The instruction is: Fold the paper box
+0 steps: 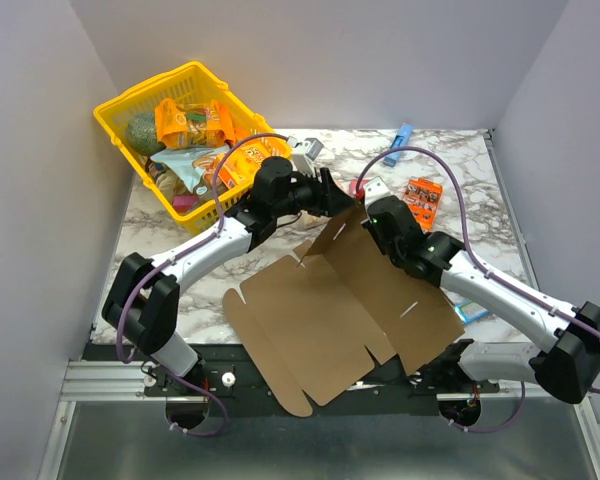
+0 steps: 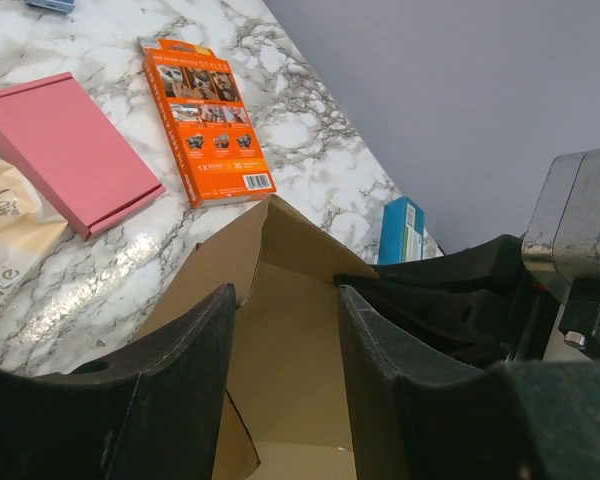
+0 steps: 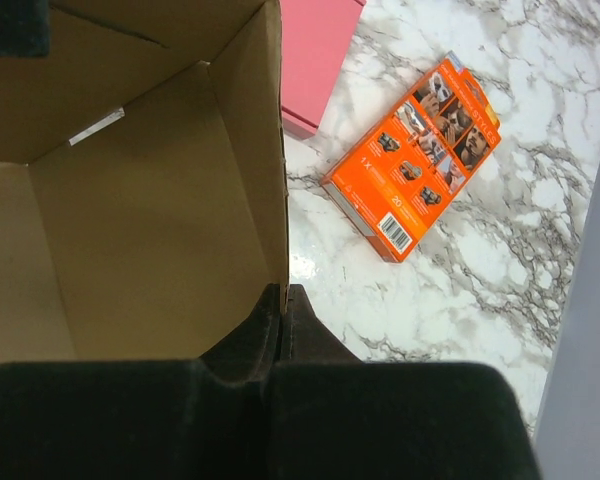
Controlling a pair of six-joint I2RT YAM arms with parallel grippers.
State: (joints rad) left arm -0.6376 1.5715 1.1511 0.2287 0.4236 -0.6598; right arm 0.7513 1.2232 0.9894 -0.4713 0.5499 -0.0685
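The paper box [image 1: 330,310] is a brown cardboard sheet lying mostly flat mid-table, its far flap folded up into a wall. My right gripper [image 1: 373,212] is shut on that wall's edge; in the right wrist view the fingers [image 3: 283,300] pinch the upright cardboard [image 3: 160,220] between them. At the raised far corner, my left gripper [image 1: 332,200] is open. In the left wrist view its fingertips [image 2: 285,300] stand apart with the cardboard's inner face [image 2: 290,350] showing between and beyond them. I cannot tell whether they touch it.
A yellow basket [image 1: 140,90] full of snack packs stands at the back left. An orange snack box [image 1: 421,196] and a pink flat box [image 2: 65,150] lie just beyond the cardboard. Blue items [image 1: 398,145] lie at the back and right.
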